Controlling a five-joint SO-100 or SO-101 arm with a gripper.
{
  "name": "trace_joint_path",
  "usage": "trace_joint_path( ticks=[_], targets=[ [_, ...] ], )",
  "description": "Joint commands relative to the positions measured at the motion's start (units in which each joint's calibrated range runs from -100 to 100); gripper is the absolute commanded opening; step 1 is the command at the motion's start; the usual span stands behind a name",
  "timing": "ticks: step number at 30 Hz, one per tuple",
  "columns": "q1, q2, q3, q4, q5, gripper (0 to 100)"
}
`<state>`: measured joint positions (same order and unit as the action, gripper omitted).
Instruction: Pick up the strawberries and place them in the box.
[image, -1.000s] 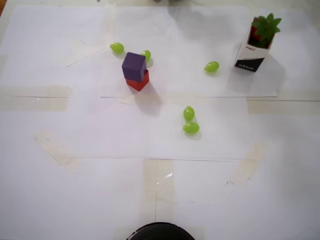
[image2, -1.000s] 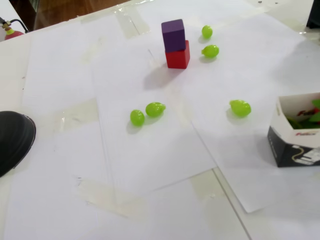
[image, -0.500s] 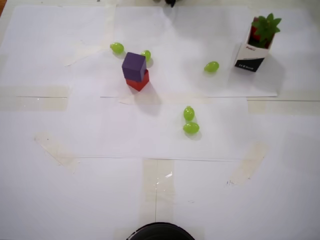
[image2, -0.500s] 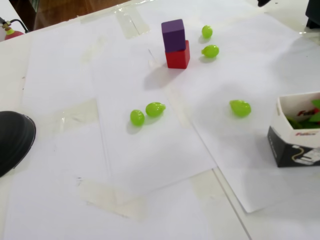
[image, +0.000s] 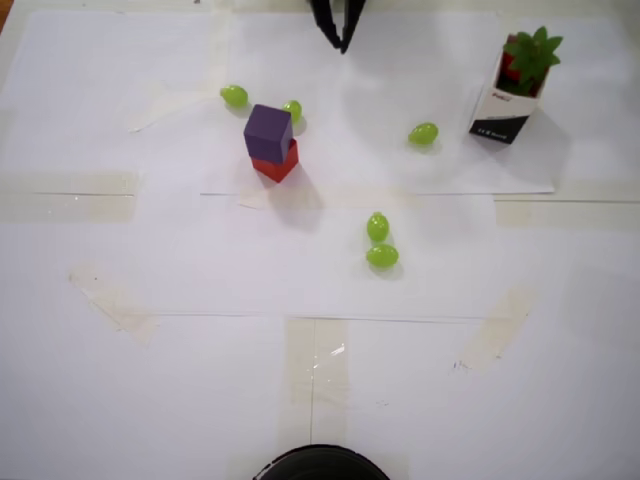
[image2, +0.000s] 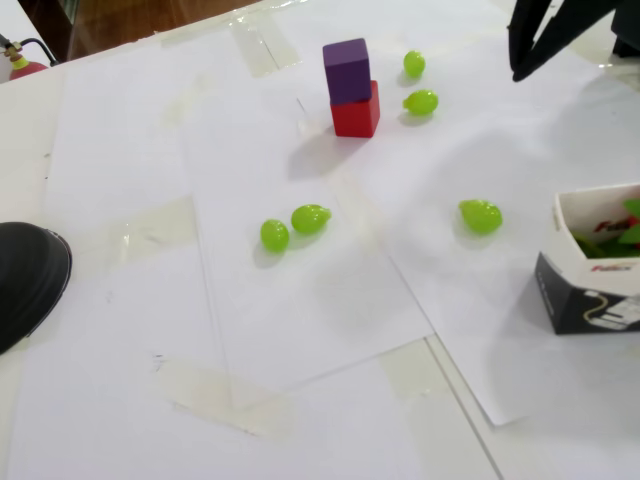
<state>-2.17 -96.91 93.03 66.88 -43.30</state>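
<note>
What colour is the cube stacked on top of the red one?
Purple cube, sitting on the red cube; clearest in the fixed view.

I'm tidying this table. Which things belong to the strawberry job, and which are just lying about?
Job: red toy strawberries with green leafy tops, already inside the white paper box with black base.

Lying about: five smooth green grapes; purple cube stacked on red cube.

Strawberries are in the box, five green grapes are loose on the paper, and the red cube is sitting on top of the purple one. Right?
Not quite. The purple cube sits on top of the red cube, not the reverse; the fixed view shows it plainly. The rest holds: the strawberries are in the box, and five green grapes lie loose on the paper.
</note>
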Motion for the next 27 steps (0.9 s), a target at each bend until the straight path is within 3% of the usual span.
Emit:
trace_joint_path(
  ticks=[1, 27],
  targets=[
    [-0.62, -0.68, 2.06, -2.25, -0.34, 0],
    [-0.33, -0.77, 6.97, -5.85, 0.10, 0]
  ],
)
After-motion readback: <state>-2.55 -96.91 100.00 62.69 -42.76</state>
